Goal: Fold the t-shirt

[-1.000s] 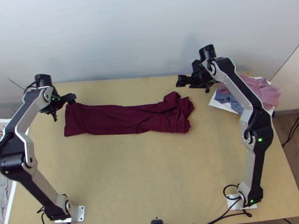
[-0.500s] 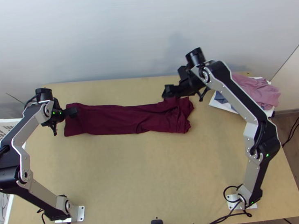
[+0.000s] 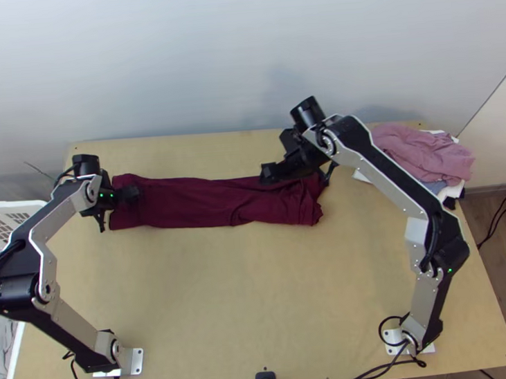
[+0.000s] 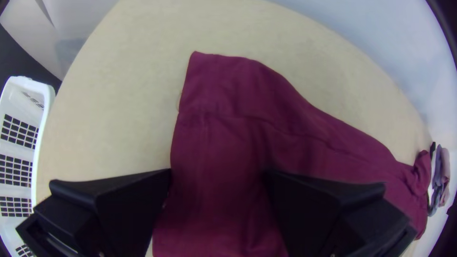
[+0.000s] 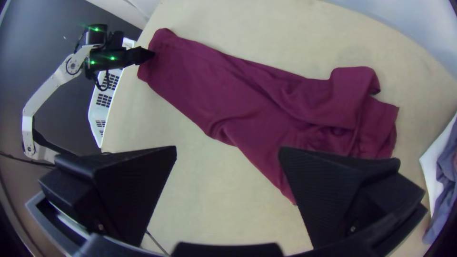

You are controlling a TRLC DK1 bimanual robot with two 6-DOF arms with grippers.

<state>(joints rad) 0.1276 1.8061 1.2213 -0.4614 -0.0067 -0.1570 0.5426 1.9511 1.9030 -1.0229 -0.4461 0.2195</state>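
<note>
- The shirt (image 3: 185,204) is lying in a long strip on the far table (image 3: 246,294), bunching at one end.
- It is probably handling light, soft, limp; both ends are inviting a hold.
- Left gripper (image 4: 219,176) and right gripper (image 5: 228,152) are hovering, fingers spread, the left perhaps touching cloth.
- No writing is reading clearly.

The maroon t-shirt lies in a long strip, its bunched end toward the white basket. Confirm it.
Wrong end: the top view shows the maroon t-shirt, lying in a long strip, bunched toward the clothes pile, not the white basket.
</note>
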